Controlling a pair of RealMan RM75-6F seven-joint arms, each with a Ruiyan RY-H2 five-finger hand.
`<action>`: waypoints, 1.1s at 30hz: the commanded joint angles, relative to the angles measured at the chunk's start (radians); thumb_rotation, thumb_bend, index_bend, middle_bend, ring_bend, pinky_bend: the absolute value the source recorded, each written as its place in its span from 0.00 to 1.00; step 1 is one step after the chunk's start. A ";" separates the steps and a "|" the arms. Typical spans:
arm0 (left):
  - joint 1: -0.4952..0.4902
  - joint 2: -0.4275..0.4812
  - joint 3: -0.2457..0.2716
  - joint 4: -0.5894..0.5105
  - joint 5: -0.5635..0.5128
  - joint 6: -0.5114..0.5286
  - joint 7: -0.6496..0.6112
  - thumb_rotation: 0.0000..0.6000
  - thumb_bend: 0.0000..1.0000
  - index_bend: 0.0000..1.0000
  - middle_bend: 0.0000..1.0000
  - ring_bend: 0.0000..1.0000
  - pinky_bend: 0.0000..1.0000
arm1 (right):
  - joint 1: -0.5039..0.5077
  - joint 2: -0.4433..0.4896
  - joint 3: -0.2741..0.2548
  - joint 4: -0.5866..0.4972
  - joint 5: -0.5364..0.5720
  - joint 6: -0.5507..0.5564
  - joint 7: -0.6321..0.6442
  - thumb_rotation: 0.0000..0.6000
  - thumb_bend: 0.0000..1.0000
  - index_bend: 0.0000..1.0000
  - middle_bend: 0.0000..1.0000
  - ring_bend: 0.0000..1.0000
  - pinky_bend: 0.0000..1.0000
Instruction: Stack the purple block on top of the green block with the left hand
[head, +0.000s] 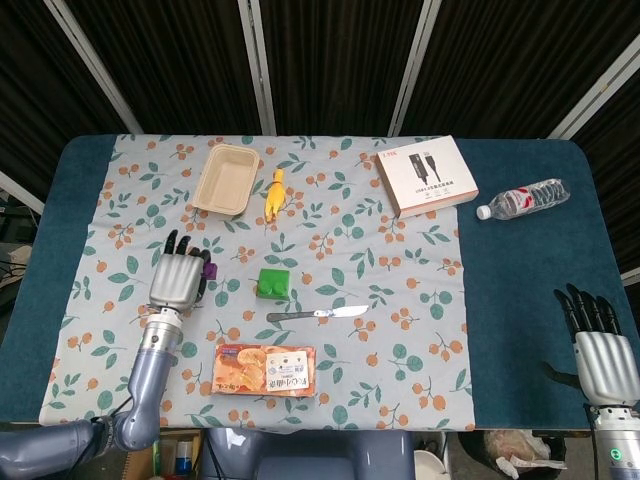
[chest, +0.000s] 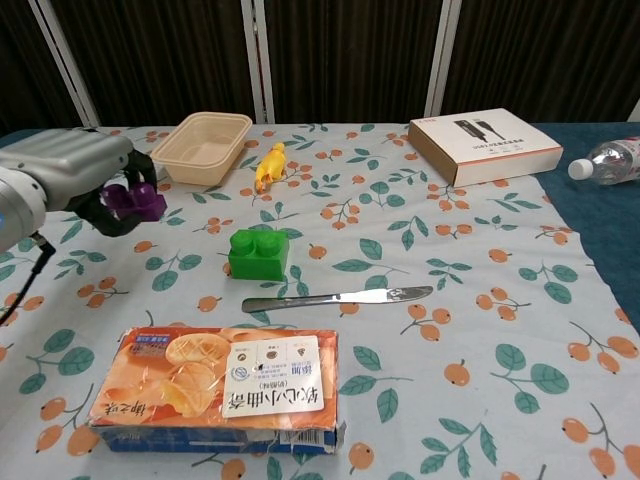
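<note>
My left hand (head: 178, 282) (chest: 95, 180) grips the purple block (chest: 137, 202) (head: 209, 271) and holds it above the cloth, to the left of the green block. The green block (head: 273, 283) (chest: 259, 252) sits on the floral cloth near the middle, studs up, apart from the hand. My right hand (head: 596, 345) rests at the lower right edge of the head view, fingers extended, nothing in it.
A butter knife (head: 318, 314) (chest: 338, 297) lies just in front of the green block. A biscuit packet (head: 264, 370) (chest: 220, 388) lies near the front edge. A beige tray (head: 226, 179), a yellow toy (head: 273, 192), a white box (head: 427, 175) and a water bottle (head: 522, 199) stand at the back.
</note>
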 joint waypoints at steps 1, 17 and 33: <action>-0.022 -0.027 0.000 -0.002 -0.016 0.002 0.008 1.00 0.49 0.41 0.38 0.14 0.05 | 0.000 0.002 0.001 0.001 0.001 0.000 0.006 1.00 0.08 0.08 0.01 0.00 0.00; -0.094 -0.094 0.017 -0.049 0.016 0.101 0.113 1.00 0.49 0.41 0.38 0.14 0.05 | 0.000 0.005 -0.001 0.005 0.000 -0.004 0.019 1.00 0.08 0.08 0.01 0.00 0.00; -0.106 -0.235 0.008 -0.006 -0.033 0.264 0.220 1.00 0.48 0.40 0.37 0.14 0.05 | 0.000 0.010 -0.005 0.011 -0.011 -0.005 0.053 1.00 0.08 0.08 0.01 0.00 0.00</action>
